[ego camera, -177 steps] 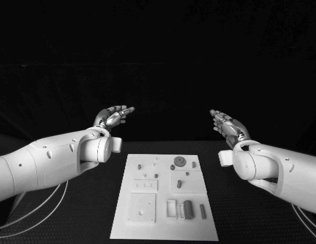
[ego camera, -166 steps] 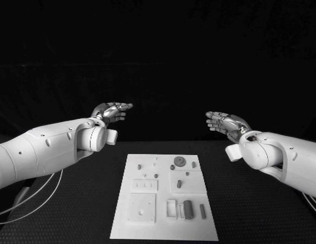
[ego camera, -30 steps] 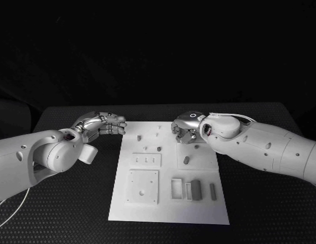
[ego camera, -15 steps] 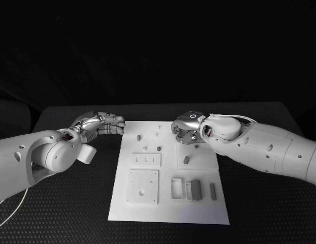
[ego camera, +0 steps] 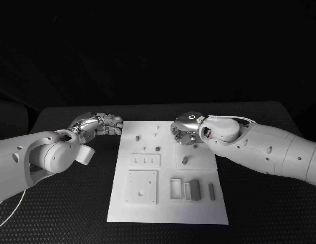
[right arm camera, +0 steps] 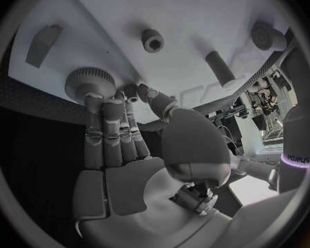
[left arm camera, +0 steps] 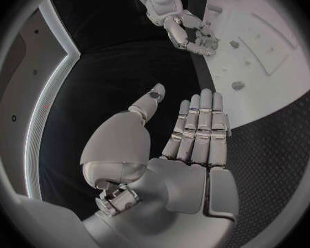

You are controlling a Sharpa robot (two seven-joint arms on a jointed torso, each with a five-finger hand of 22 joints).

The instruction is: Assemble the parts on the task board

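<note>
Firstly, in the head view the white rectangular task board lay in the middle of the black textured table, with small grey parts standing on it. The silver left hand hovered just beside the board's far left corner, and it held nothing. The silver right hand was lowered over the far part of the board.

Next, in the left wrist view the left hand was flat, its fingers straight and side by side, the thumb apart, above the dark table near the board's edge.

Finally, in the right wrist view the right hand reached toward a round grey toothed gear on the board. Its fingertips touched the gear's rim; whether they gripped it, I cannot tell.
</note>
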